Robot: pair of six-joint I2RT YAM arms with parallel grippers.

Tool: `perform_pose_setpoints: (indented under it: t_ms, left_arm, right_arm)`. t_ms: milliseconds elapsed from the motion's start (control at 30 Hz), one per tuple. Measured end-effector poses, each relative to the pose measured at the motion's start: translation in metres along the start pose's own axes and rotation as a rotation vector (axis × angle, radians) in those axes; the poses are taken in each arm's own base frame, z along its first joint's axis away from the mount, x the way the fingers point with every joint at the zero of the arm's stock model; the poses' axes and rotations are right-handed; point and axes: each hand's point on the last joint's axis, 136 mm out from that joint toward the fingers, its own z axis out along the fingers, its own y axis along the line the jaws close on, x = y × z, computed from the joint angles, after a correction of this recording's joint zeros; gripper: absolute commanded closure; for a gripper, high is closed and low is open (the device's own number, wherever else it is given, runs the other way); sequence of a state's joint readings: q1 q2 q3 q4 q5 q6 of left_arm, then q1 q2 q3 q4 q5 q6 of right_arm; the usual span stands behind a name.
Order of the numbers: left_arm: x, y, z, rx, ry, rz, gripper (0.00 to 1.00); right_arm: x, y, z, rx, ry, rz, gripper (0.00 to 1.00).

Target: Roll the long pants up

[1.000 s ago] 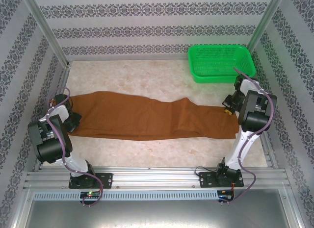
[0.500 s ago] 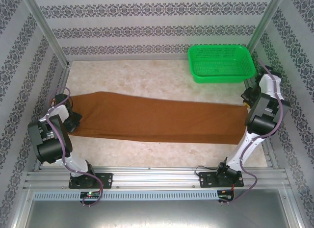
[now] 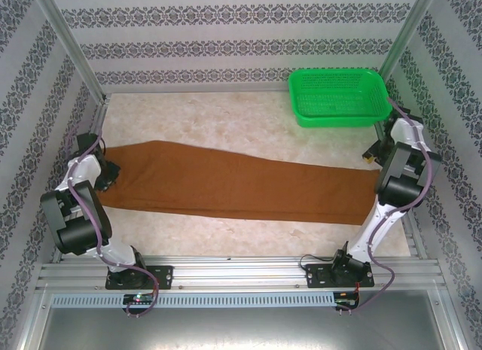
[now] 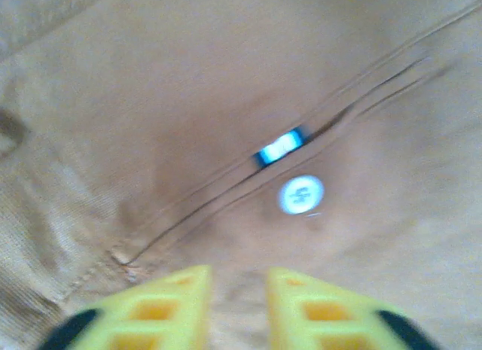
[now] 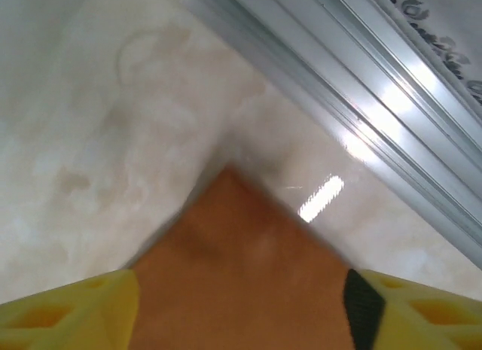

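The long pants (image 3: 241, 183) lie flat with no roll begun, the left gripper (image 4: 237, 275) slightly parted over the waist, the right gripper (image 5: 241, 284) spread wide at the hem.

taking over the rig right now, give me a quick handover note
Left hand: open, low over the waist end of the long pants.
Right hand: open, over the hem corner near the right edge of the table.
Pants lie flat, stretched across the table; green basket sits far right, apart from them.
Done: pants spread out. Left: all the rolling, no turn made yet.
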State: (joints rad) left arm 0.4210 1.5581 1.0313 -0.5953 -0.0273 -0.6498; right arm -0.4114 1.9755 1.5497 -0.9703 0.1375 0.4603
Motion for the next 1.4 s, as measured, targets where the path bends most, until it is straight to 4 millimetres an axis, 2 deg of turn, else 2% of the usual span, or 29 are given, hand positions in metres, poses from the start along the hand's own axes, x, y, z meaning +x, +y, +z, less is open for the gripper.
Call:
perform_pose_setpoints:
  t_ms: [33, 100, 133, 200, 267, 333, 367, 467, 567, 700, 733, 800, 867, 967, 1000, 1033, 1133, 1200, 1300, 1400]
  left_arm:
    - [-0.003, -0.012, -0.009, 0.023, -0.023, 0.037, 0.58]
    - [-0.001, -0.040, -0.030, 0.086, -0.067, 0.129, 0.55]
    - [0.006, -0.051, -0.038, 0.116, -0.075, 0.174, 0.57]
    - [0.028, -0.075, -0.052, 0.185, -0.069, 0.273, 0.67]
    - [0.054, -0.087, -0.053, 0.225, -0.027, 0.353, 0.83]
    - [0.080, -0.084, -0.043, 0.226, 0.040, 0.414, 0.86]
    - [0.090, -0.079, -0.037, 0.214, 0.075, 0.430, 0.87]
    - [0.109, -0.060, -0.023, 0.160, 0.149, 0.447, 0.83]
    - [0.116, -0.058, -0.017, 0.150, 0.190, 0.448, 0.82]
    - [0.122, -0.061, -0.001, 0.130, 0.242, 0.430, 0.81]
    - [0.124, -0.061, 0.003, 0.126, 0.255, 0.418, 0.82]
    - [0.126, -0.062, 0.012, 0.122, 0.279, 0.378, 0.92]
    - [0.127, -0.062, 0.019, 0.122, 0.301, 0.345, 0.93]
    - [0.123, -0.062, 0.016, 0.122, 0.289, 0.316, 0.71]
    - [0.116, -0.061, 0.010, 0.123, 0.257, 0.309, 0.64]
    - [0.108, -0.059, 0.001, 0.123, 0.213, 0.297, 0.61]
    - [0.077, -0.055, -0.030, 0.162, 0.087, 0.240, 0.66]
    - [0.060, -0.049, -0.038, 0.170, 0.048, 0.201, 0.70]
    - [0.052, -0.044, -0.026, 0.132, 0.063, 0.189, 0.77]
    - [0.065, -0.041, -0.001, 0.088, 0.143, 0.200, 0.78]
  right_arm:
    - [0.007, 0.010, -0.012, -0.005, -0.031, -0.038, 0.11]
    - [0.026, 0.047, -0.050, -0.050, -0.137, -0.158, 0.14]
    - [0.036, 0.062, -0.066, -0.086, -0.180, -0.206, 0.21]
    - [0.073, 0.099, -0.099, -0.205, -0.246, -0.322, 0.45]
    - [0.109, 0.112, -0.111, -0.287, -0.240, -0.389, 0.72]
    - [0.145, 0.109, -0.100, -0.321, -0.170, -0.423, 0.89]
    - [0.158, 0.106, -0.091, -0.318, -0.128, -0.434, 0.92]
    - [0.205, 0.096, -0.054, -0.290, 0.019, -0.466, 0.92]
    - [0.240, 0.088, -0.031, -0.263, 0.138, -0.486, 0.93]
    - [0.250, 0.096, -0.017, -0.267, 0.198, -0.464, 0.93]
    - [0.251, 0.099, -0.013, -0.267, 0.209, -0.458, 0.93]
    - [0.251, 0.103, -0.007, -0.256, 0.234, -0.447, 0.95]
    - [0.249, 0.112, -0.003, -0.248, 0.253, -0.445, 0.95]
    - [0.244, 0.125, -0.005, -0.265, 0.252, -0.450, 0.90]
    - [0.242, 0.128, -0.008, -0.271, 0.249, -0.451, 0.90]
    - [0.240, 0.130, -0.011, -0.278, 0.243, -0.454, 0.90]
    - [0.240, 0.129, -0.015, -0.283, 0.239, -0.465, 0.90]
    - [0.244, 0.125, -0.013, -0.279, 0.251, -0.473, 0.90]
    - [0.254, 0.116, -0.006, -0.261, 0.295, -0.475, 0.90]
    - [0.258, 0.113, 0.003, -0.235, 0.328, -0.471, 0.90]
